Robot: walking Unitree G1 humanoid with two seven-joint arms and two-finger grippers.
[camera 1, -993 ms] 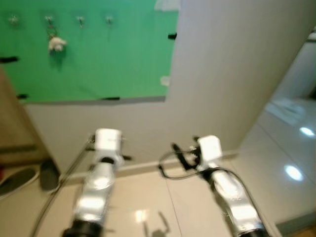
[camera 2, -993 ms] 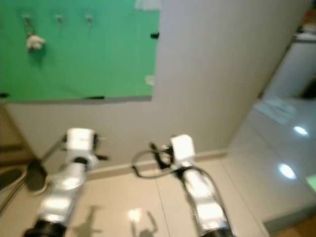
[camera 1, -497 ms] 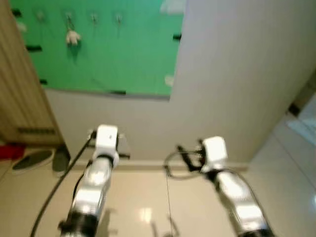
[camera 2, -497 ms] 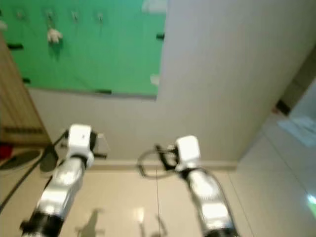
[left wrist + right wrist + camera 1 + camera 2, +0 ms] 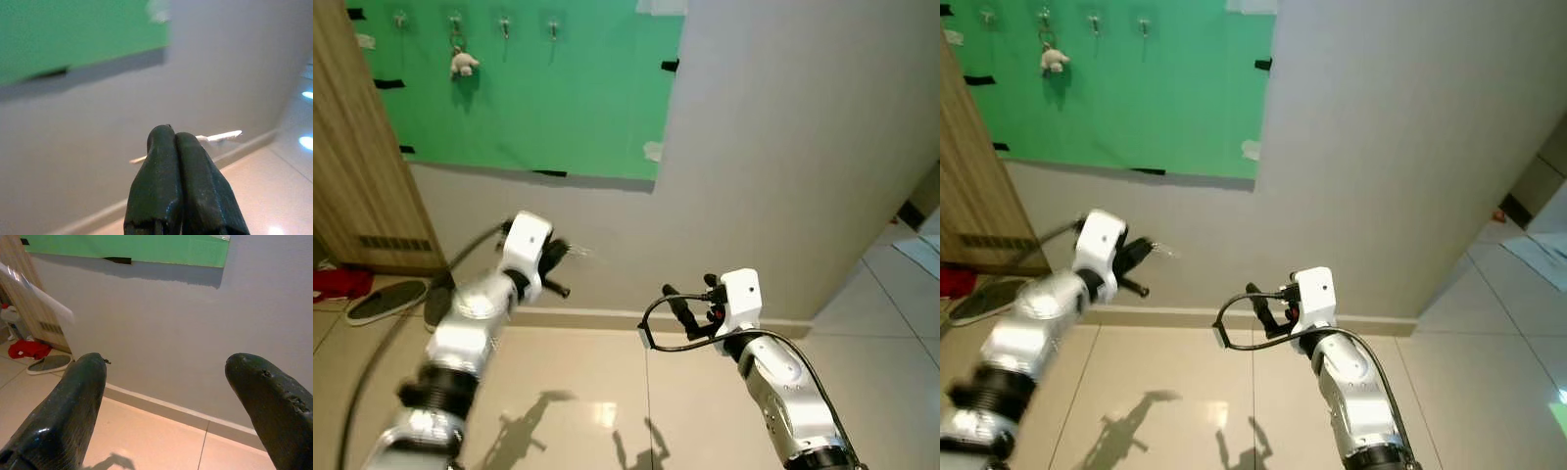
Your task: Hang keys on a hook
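The left gripper (image 5: 172, 134) is raised in front of the pale wall (image 5: 783, 147), its two black fingers (image 5: 161, 161) pressed tight together on a thin silvery key (image 5: 222, 136). Only a bright sliver of the key pokes out on either side of the fingertips; the rest is hidden between them, and whether more keys or a ring hang from it is too blurred to tell. From the head views the same gripper (image 5: 560, 257) shows as a dark smudge at the end of the silver left arm (image 5: 475, 318), which is streaked with motion blur, with a faint pale glint just beyond the tips.

The right gripper (image 5: 166, 382) is held lower, near the skirting board (image 5: 597, 318), its fingers (image 5: 63, 416) spread wide apart with nothing between them. From the head views its fingers are partly masked by the white wrist block and a black cable loop (image 5: 656, 328).

Above and to the left, a green board (image 5: 529, 88) is taped to the wall, its top edge cut off. A row of small hooks (image 5: 505, 23) runs along it; they are too small to make out in detail. A small white charm (image 5: 462, 65) on a ring hangs from one of them. The key is well apart from the hooks, far below them.

A wooden panel (image 5: 352, 186) stands at the left edge, with a red cloth (image 5: 340, 282) and a flat oval thing (image 5: 382, 300) on the glossy tiled floor (image 5: 607, 401) at its foot; what the oval thing is cannot be told.
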